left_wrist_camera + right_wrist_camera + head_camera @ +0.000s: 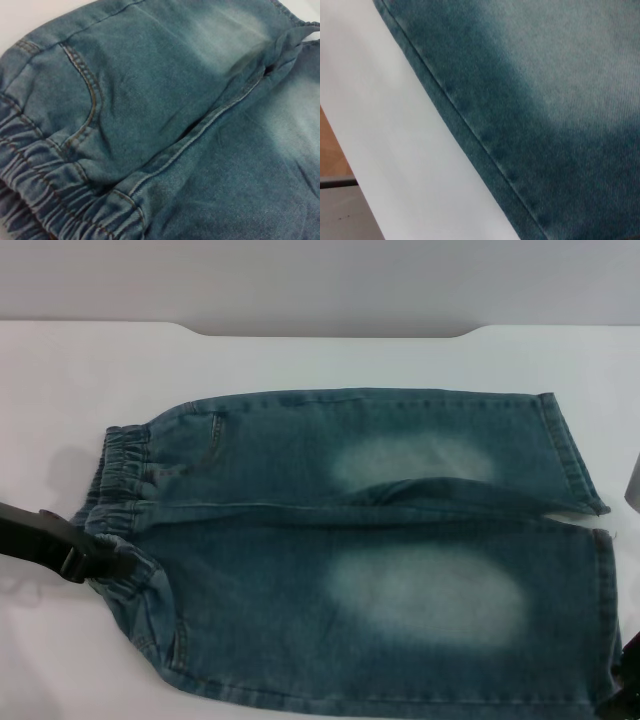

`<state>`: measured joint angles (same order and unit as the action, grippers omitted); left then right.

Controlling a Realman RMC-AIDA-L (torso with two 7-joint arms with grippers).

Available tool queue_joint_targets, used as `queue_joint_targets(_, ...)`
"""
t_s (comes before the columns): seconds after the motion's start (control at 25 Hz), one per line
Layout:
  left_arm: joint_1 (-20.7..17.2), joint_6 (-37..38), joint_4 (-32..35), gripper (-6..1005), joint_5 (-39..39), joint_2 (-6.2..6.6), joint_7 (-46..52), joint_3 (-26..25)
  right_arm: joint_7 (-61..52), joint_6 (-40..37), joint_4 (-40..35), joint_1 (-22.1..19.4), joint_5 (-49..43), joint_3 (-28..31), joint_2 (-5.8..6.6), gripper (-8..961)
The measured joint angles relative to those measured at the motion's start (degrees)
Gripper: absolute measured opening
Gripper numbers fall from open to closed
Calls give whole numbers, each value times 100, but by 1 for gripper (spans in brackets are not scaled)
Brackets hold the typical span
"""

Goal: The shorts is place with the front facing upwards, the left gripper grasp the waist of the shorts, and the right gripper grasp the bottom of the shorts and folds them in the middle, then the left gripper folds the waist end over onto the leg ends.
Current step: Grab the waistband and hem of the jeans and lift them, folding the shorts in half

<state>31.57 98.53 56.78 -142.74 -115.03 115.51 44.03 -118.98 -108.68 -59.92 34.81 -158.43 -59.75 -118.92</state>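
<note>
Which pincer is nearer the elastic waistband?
Left. The left pincer is at the elastic waistband; the right pincer sits at the opposite end, beside the near leg's hem.

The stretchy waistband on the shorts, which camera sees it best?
The left wrist view: the gathered waistband fills its corner, stitching and pocket seam clear. The head view shows the waistband whole but smaller, with the left gripper at it. The right wrist view shows only a leg edge.

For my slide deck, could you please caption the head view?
Denim shorts lie flat on a white table, left tool at the waistband, right tool by the near leg hem.
</note>
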Motion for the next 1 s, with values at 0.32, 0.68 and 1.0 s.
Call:
queue_joint_targets(0.32,11,0,0,47,-8,-1,-2,0,-19,2,29,-7,2,-44,0,488)
queue_joint_targets(0.68,47,7,0,47,-9,-12,-3,0,-19,13,2,3,68,-54,0,470)
queue_joint_targets(1.0,51,9,0,47,-8,-12,-2,0,-23,15,32,22,82,-139,-6,382)
